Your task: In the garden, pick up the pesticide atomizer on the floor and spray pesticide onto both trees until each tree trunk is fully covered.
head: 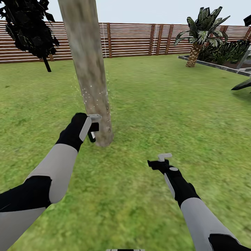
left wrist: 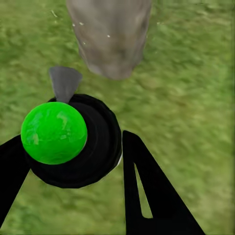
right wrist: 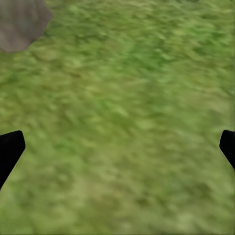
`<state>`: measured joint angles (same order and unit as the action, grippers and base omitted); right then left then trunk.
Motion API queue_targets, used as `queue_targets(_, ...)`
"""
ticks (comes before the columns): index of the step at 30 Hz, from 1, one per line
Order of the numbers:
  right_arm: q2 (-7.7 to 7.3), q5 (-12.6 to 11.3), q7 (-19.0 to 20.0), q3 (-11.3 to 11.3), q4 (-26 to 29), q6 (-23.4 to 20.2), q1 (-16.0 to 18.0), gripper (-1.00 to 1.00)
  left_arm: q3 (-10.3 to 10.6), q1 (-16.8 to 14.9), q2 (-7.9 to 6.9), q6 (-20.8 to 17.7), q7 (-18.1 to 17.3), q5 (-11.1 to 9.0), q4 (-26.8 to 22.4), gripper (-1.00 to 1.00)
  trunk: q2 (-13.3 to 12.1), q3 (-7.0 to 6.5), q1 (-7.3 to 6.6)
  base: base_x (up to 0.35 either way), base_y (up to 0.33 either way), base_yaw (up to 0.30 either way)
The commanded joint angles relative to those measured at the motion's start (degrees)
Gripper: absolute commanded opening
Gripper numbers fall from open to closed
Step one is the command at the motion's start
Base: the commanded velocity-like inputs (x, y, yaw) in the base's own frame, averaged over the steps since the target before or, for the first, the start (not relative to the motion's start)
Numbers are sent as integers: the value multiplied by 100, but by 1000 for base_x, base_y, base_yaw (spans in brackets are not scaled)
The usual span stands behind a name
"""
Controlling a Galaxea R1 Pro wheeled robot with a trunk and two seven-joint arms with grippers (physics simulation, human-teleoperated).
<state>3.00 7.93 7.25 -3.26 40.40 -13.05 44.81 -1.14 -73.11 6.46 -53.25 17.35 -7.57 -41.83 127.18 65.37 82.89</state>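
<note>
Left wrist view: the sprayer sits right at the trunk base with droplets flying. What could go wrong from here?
1. The left gripper holds the pesticide atomizer low against the tree trunk; the arm could bump it.
2. White droplets speckle only the trunk's lower part, so the higher bark may stay uncovered.
3. The atomizer sits between the jaws off to one side, so it might slip.

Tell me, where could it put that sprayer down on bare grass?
Open lawn lies between the mottled beige tree trunk, the right gripper and the short palm. It is crowded at the trunk's base, where the left gripper holds the black sprayer with a green ball.
</note>
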Motion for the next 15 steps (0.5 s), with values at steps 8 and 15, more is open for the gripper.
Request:
queue_targets(8,-1,59,46,-34,12,-31,2,100,-48,-398,-21,-424,64,14,-415,-100,2,5,-1,2,0,0)
queue_targets(15,4,59,47,-34,12,-31,1,100,-39,271,11,-263,61,-57,-385,-100,2,5,-1,0,0,0)
